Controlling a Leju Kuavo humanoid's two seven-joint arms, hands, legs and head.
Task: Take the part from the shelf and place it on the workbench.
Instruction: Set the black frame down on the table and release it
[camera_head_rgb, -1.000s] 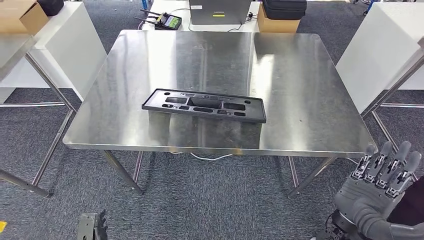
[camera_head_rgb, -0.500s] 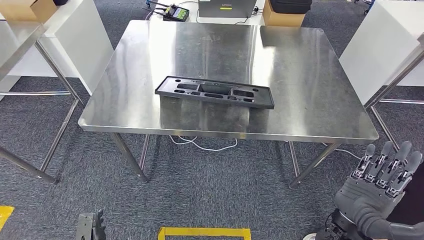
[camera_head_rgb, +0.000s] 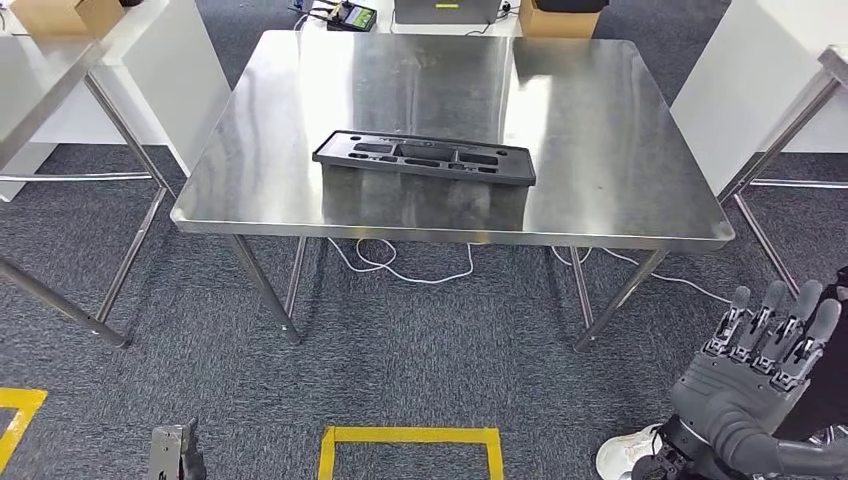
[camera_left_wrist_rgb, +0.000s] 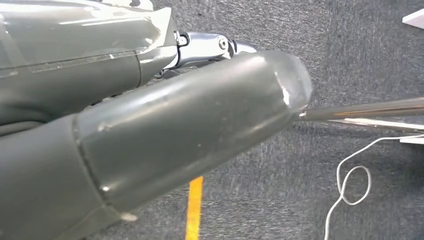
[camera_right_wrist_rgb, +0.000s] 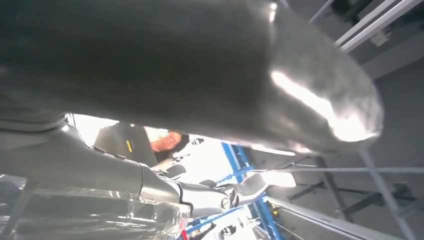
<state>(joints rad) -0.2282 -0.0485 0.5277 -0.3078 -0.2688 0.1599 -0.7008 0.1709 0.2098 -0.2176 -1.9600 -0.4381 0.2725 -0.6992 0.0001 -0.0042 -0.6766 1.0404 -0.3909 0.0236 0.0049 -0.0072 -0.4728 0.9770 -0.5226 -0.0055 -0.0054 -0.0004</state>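
The black part (camera_head_rgb: 424, 158) lies flat on the steel worktop (camera_head_rgb: 600, 130), toward its near edge and a little left of centre, its long side running across the head view. No hand touches it. Judged from how things lie, the placing step is done and what is left is to clear away from the worktop.

The right hand (camera_head_rgb: 765, 375) hangs low at the robot's side, well apart from the worktop and above the grey carpet. Its fingers (camera_head_rgb: 790, 325) point upward and are spread apart, slightly bent, with nothing between them. The right wrist view shows the thick grey thumb (camera_right_wrist_rgb: 280, 85) close up and blurred, and nothing is held there either.

The left hand (camera_head_rgb: 175, 452) shows as a small grey tip at the lower edge of the head view, also low and far from the part. The left wrist view has the grey thumb (camera_left_wrist_rgb: 200, 130) across the carpet, but the other fingers are hidden, so whether that hand is spread or curled cannot be told; nothing seems to be in it.

Yellow floor tape (camera_head_rgb: 410, 437) marks a box on the carpet just in front of the robot, and a white cable (camera_head_rgb: 400, 270) loops beneath the worktop. Any next move calls for keeping both arms down and away from the worktop's edge, so the part is not nudged.
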